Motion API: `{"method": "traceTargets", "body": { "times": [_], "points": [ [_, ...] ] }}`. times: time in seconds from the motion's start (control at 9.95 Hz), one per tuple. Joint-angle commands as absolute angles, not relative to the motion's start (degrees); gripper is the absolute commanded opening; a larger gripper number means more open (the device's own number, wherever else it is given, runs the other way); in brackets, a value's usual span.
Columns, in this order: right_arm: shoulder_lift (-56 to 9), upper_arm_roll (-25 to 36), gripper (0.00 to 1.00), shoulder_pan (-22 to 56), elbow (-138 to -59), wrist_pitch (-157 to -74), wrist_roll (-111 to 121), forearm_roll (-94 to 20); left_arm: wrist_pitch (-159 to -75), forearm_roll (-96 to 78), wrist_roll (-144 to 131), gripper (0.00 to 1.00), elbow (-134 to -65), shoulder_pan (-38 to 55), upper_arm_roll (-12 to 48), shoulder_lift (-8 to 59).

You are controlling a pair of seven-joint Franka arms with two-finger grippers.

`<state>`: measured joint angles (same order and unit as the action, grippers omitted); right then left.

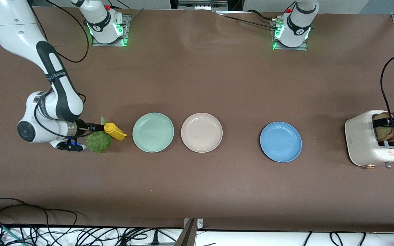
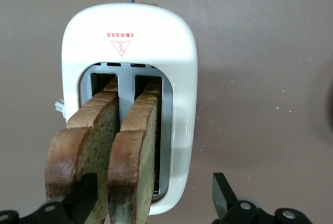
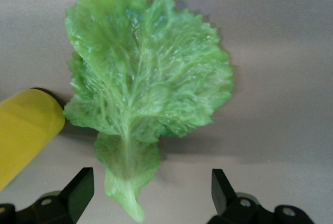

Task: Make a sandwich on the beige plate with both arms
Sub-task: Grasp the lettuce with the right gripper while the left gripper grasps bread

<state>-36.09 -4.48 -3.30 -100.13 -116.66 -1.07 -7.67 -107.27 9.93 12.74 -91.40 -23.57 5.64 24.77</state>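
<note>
Two bread slices (image 2: 104, 151) stand in toaster (image 1: 371, 140); the wrist view shows left gripper (image 2: 153, 195) spread around them. Right gripper (image 3: 151, 193) spread over lettuce (image 3: 145, 83), mustard bottle (image 1: 114, 131) beside. Beige plate (image 1: 201, 132) at mint plate's (image 1: 153, 132) 3 o'clock.

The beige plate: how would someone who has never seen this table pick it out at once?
Three round plates lie in a row across the brown table. The plain pale beige plate is the middle one, close beside the mint-green plate, with the blue plate farther off toward the white toaster. Only its colour differs.
</note>
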Motion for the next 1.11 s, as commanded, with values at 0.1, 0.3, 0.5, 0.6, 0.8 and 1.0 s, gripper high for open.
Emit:
{"method": "traceTargets", "body": {
  "times": [0.1,0.3,0.5,0.6,0.8,1.0],
  "points": [
    [-37.5,-4.7,1.00,-3.4,-99.4,-117.7,-0.2,-8.7,-107.5,9.8,13.0,0.50,-91.5,-24.1,6.2,25.2],
    [-37.8,-4.7,1.00,-3.4,-99.4,-117.9,-0.2,-8.7,-107.2,10.0,13.4,0.05,-91.5,-24.2,6.2,25.2],
    [-38.0,-5.4,1.00,-3.3,-99.3,-118.0,-0.2,-8.7,-107.2,10.3,13.5,0.00,-91.4,-24.2,6.2,25.1],
    [-38.1,-5.4,1.00,-3.3,-99.3,-118.0,-0.1,-8.7,-107.2,10.4,13.4,0.00,-91.3,-24.2,6.2,25.0],
    [-38.3,-5.5,0.92,-3.3,-99.3,-118.0,-0.2,-8.7,-107.0,10.6,13.4,0.00,-91.1,-24.2,6.2,24.4],
    [-38.3,-5.4,0.55,-3.3,-99.4,-118.0,-0.2,-8.8,-105.2,10.6,13.4,0.00,-90.3,-24.2,6.2,23.4]
  ]
}}
